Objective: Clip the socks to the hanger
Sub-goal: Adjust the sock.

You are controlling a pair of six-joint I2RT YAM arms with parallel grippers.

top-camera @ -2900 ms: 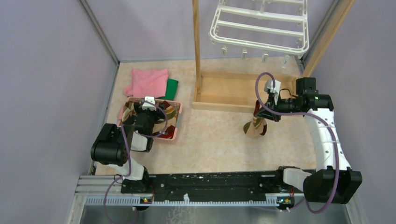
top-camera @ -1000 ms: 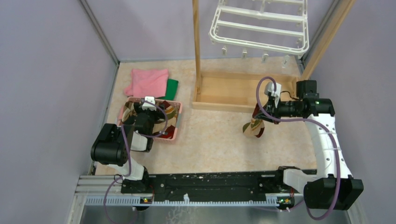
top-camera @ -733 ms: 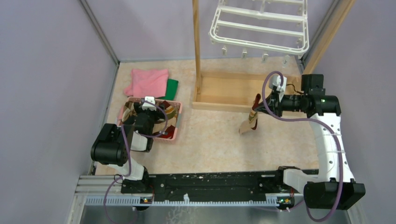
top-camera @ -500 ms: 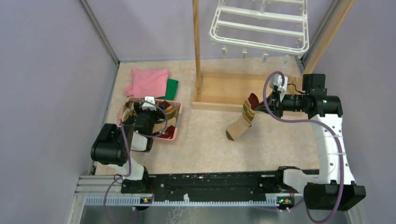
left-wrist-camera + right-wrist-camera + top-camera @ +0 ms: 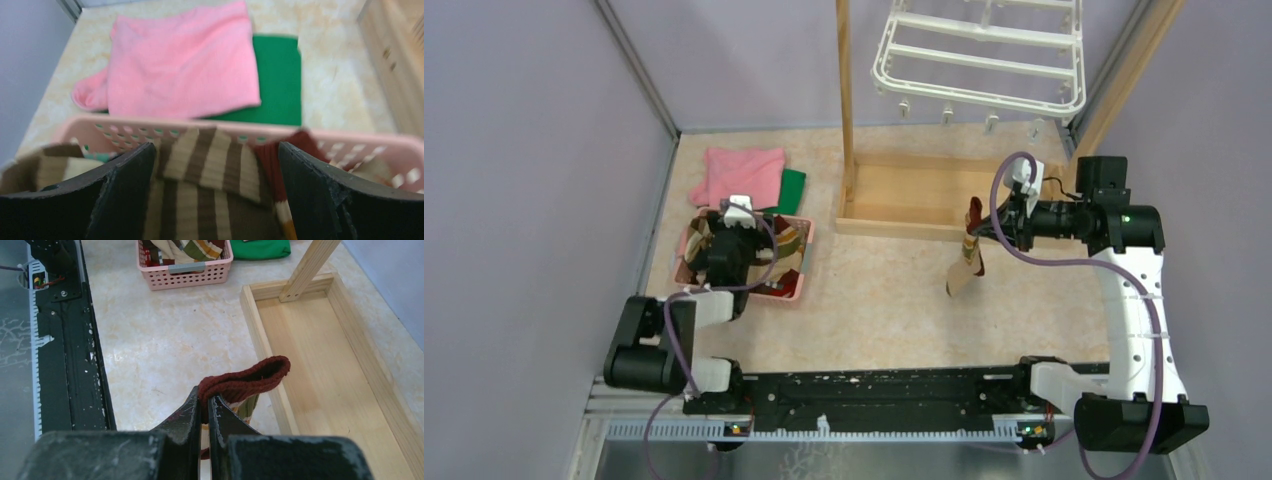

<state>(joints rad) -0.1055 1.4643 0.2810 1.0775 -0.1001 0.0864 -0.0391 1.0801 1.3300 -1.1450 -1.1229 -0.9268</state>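
Right gripper (image 5: pixel 976 215) clamped on banded sock (image 5: pixel 964 270) at its dark-red cuff; the sock hangs long axis down above the surface. Hanger (image 5: pixel 984 62) lies farther and higher, right arm nearer. Left gripper (image 5: pixel 215 165) gapes over pink basket (image 5: pixel 325 137).

A pale, marbled beige bench (image 5: pixel 874 310) is enclosed by lilac walls (image 5: pixel 534 200). At the back left a pink cloth (image 5: pixel 742 175) lies flat, overlapping a green cloth (image 5: pixel 792 190) that seems to be tucked partly under its right edge. Just in front of both sits a pink basket (image 5: pixel 794 288) with perforated walls. To the right stands a wooden frame: a shallow rectangular tray base (image 5: pixel 904 195), an upright post (image 5: pixel 844 90) rising from its left end, and a second post (image 5: pixel 1126 80) at its right end.
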